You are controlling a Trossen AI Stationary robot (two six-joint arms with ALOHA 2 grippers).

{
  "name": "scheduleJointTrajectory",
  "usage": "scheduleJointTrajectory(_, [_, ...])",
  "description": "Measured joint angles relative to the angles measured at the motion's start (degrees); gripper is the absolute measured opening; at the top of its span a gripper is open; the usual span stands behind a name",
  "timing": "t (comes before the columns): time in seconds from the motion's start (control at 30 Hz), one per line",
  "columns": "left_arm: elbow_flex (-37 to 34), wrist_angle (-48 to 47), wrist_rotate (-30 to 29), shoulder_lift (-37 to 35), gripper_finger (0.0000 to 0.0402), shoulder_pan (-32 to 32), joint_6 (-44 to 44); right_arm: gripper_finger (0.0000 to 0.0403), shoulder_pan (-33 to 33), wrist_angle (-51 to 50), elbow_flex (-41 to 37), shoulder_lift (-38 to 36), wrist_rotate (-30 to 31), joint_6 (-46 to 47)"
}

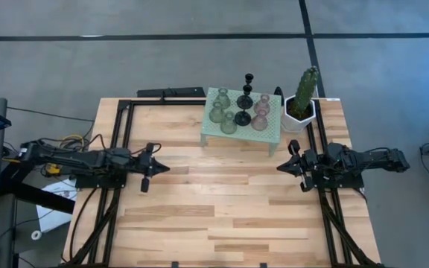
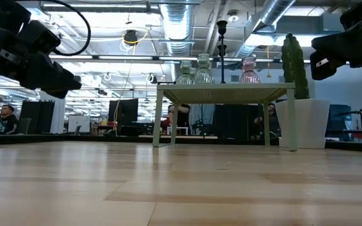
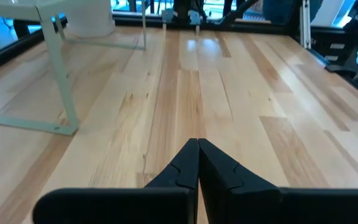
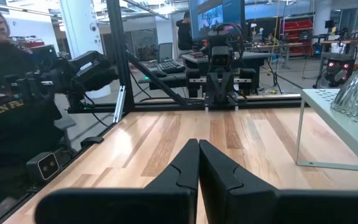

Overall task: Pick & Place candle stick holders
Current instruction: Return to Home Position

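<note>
Candle stick holders point(image 1: 229, 124) on the mint stand point(image 1: 272, 129); left gripper point(image 1: 162, 168) and right gripper point(image 1: 280, 167) both pressed closed, empty.

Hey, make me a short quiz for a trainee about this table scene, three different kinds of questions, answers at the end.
1. Where do the candle stick holders stand?
A. on the bare tabletop
B. on the mint stand
C. one in each gripper
2. True or false: the left gripper is clamped on a green holder.
3. What stands just beside the stand, on the side of the right gripper?

Key: 1 B. 2 False: it is shut on nothing. 3 The cactus in its white pot.
</note>
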Motion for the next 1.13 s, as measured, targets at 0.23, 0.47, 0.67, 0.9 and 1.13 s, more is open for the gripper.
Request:
scheduleJointTrajectory(0.23, [0.0,0.1,0.0,3.0,0.0006,0.0,0.0,0.0,0.0,0.0,0.0,0.0,0.0,0.0])
scheduleJointTrajectory(0.47, [0.0,0.3,0.0,5.3,0.0006,0.0,0.0,0.0,0.0,0.0,0.0,0.0,0.0,0.0])
scheduleJointTrajectory(0.67, [0.0,0.5,0.0,6.5,0.0006,0.0,0.0,0.0,0.0,0.0,0.0,0.0,0.0,0.0])
scheduleJointTrajectory(0.9, [0.0,0.6,0.0,6.8,0.0006,0.0,0.0,0.0,0.0,0.0,0.0,0.0,0.0,0.0])
scheduleJointTrajectory(1.13, [0.0,0.9,0.0,6.8,0.0006,0.0,0.0,0.0,0.0,0.0,0.0,0.0,0.0,0.0])
